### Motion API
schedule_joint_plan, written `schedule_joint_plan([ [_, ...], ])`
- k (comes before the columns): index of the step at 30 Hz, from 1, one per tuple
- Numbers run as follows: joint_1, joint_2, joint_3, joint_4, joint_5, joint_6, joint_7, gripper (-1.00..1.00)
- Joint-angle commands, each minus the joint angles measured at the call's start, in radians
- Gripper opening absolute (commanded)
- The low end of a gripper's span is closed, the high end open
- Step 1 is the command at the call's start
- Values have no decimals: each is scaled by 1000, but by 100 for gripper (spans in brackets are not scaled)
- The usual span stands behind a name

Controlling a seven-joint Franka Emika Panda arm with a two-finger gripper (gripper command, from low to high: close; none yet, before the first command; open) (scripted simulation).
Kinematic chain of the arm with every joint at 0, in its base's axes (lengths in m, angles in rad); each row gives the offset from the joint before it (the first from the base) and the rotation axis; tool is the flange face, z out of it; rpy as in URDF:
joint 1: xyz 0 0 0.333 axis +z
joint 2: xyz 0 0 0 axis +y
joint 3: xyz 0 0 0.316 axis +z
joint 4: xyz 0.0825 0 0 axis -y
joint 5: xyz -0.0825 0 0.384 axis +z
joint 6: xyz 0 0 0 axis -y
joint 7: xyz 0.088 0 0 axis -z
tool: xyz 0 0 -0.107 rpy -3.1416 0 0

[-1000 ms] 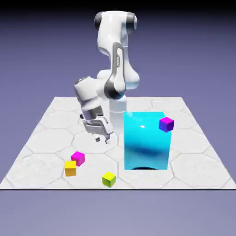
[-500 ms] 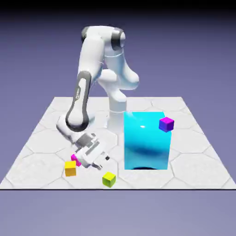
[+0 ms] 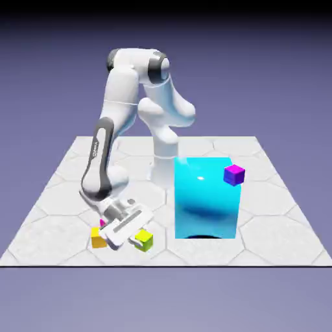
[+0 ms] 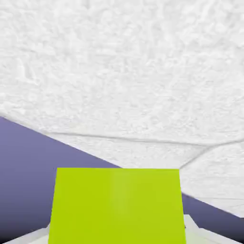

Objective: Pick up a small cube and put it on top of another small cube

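Note:
The tiny lime cube (image 3: 145,240) sits between the fingers of my gripper (image 3: 139,238), low near the table's front edge; the gripper is shut on it. In the hand view the lime cube (image 4: 118,205) fills the bottom middle, with pale fingertips (image 4: 191,229) just showing at its lower corners. The magenta-pink cube (image 3: 102,222) is almost hidden behind my hand; only a sliver shows to the exterior view's left of the gripper, above the orange-yellow cube.
An orange-yellow cube (image 3: 98,238) lies just left of the gripper. A big cyan block (image 3: 204,198) stands to the right, with a purple cube (image 3: 234,174) at its upper right corner. The table's front edge (image 4: 71,143) is close.
The arm has swung down and toward the front edge, from above the magenta cube to the lime cube. The lime cube has shifted slightly up and left and now sits between the fingers.

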Motion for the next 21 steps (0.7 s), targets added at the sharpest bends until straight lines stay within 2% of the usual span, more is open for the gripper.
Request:
schedule_joint_plan([
  [1, 6, 6, -11, 18, -47, -24, -22, -100],
  [16, 145, 138, -377, 303, -688, -496, -343, -100],
  [21, 186, 165, -558, 295, -611, -585, -286, -100],
])
